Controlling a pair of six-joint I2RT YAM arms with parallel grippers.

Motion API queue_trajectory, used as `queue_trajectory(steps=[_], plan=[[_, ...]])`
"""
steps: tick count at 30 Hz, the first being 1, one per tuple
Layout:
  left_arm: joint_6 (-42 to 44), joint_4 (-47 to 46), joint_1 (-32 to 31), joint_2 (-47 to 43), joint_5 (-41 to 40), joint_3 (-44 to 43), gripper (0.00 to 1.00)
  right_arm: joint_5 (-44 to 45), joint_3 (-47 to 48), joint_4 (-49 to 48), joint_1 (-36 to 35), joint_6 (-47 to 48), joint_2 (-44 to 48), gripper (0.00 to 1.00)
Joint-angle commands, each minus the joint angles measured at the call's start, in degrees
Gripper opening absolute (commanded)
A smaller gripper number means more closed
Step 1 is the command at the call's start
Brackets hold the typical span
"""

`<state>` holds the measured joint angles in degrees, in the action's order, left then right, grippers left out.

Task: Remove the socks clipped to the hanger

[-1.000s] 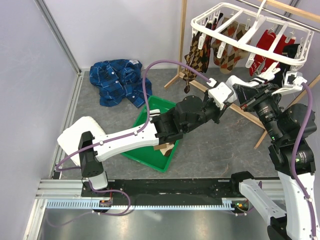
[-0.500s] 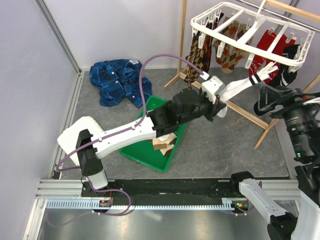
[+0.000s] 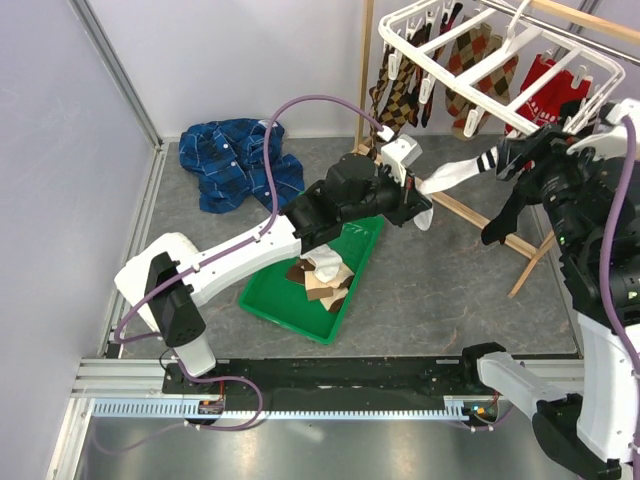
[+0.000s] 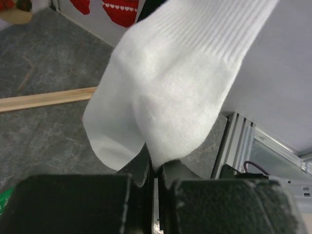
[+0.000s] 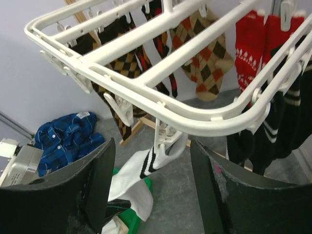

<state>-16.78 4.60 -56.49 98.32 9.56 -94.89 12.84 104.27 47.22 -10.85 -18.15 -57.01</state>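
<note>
a: what has the left claw [image 4: 155,166] got?

b: its two fingers are pressed tight together on the heel of the white sock [image 4: 170,92]. the fabric bunches out right above the pinch.

a: and where does that sock run?

b: from above, it stretches in a taut line from the left claw up to the right, towards the hanger [image 5: 214,124]. its black-striped cuff sits in a clip [image 5: 162,134] hanging under the near rail, so it is not off yet.

a: the right claw [image 5: 152,156]?

b: spread wide, nothing in it. in its wrist view the clip and the striped cuff show between the two fingers; i cannot tell whether either finger touches them.

a: what else hangs on the hanger?

b: argyle socks [image 5: 204,58] in tan, brown and red along the far bars, red socks [image 5: 248,44] with a white pattern to the right, and black socks [image 5: 287,112] at the right edge, all clipped and dangling.

a: and below?

b: a green tray [image 3: 290,315] lies on the grey worktop [image 3: 430,290] under the left arm, with a small pile of socks [image 3: 322,278] in it. a blue shirt [image 3: 235,160] lies crumpled further back on the left, close beside the tray. the hanger hangs by the wooden stand [image 3: 365,70].
</note>
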Motion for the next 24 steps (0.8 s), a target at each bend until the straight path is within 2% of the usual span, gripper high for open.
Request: queue_trajectory(steps=[1, 5, 12, 17, 24], plan=[[-2.7, -2.0, -0.6, -3.1, 5.0, 1.4, 0.02, -0.9, -7.9, -7.1, 0.0, -3.3, 6.2, 0.72], [-5.7, -1.1, -0.6, -4.3, 7.5, 2.3, 0.02, -2.3, -12.2, -12.2, 0.1, -3.5, 7.2, 0.75], [-9.3, -0.5, -0.6, -6.5, 11.3, 3.8, 0.02, 0.4, -11.8, -10.4, 0.1, -6.6, 5.9, 0.75], [-10.3, 0.3, -0.6, -6.8, 12.5, 3.8, 0.02, -4.1, -13.8, -14.2, 0.1, -7.8, 6.6, 0.77], [-10.4, 0.3, -0.6, -6.8, 13.1, 3.2, 0.02, -5.1, -15.3, -16.7, 0.1, -13.8, 6.4, 0.76]])
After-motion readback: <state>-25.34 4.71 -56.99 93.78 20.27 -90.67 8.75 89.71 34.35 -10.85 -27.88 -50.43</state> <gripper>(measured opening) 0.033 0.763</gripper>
